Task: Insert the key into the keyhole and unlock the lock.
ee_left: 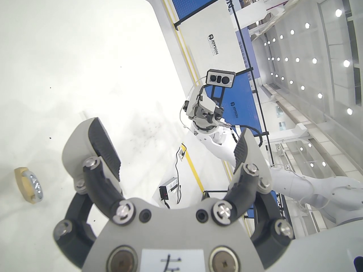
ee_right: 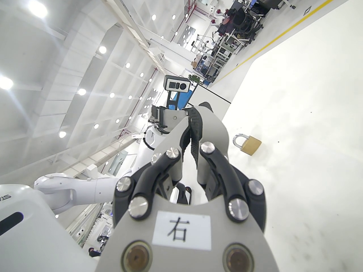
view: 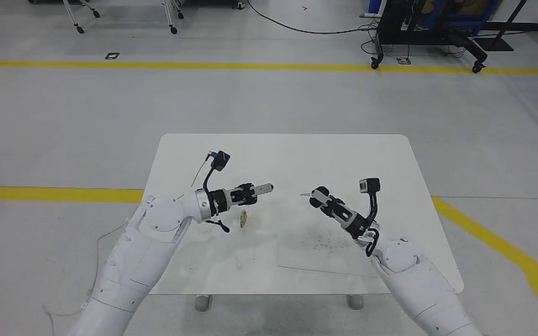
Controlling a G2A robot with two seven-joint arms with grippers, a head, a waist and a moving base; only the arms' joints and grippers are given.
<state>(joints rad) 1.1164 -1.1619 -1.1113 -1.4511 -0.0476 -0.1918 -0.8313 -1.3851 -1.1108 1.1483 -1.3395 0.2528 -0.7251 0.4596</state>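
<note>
Nothing is unlocked yet. The lock (view: pixel 243 219) lies loose on the table (view: pixel 353 160), at about 7 o'clock from the left gripper (view: pixel 267 188), whose jaws are spread and empty. At its 3 o'clock, the right gripper (view: pixel 313 195) is pressed together on a thin sliver, apparently the key (view: pixel 303 193). Steadying the lock, inserting and turning all remain. The right wrist view shows the shackle seated — from the top view I cannot tell.

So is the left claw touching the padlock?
Apart. The left wrist view shows bare table between the left gripper and the padlock.
</note>
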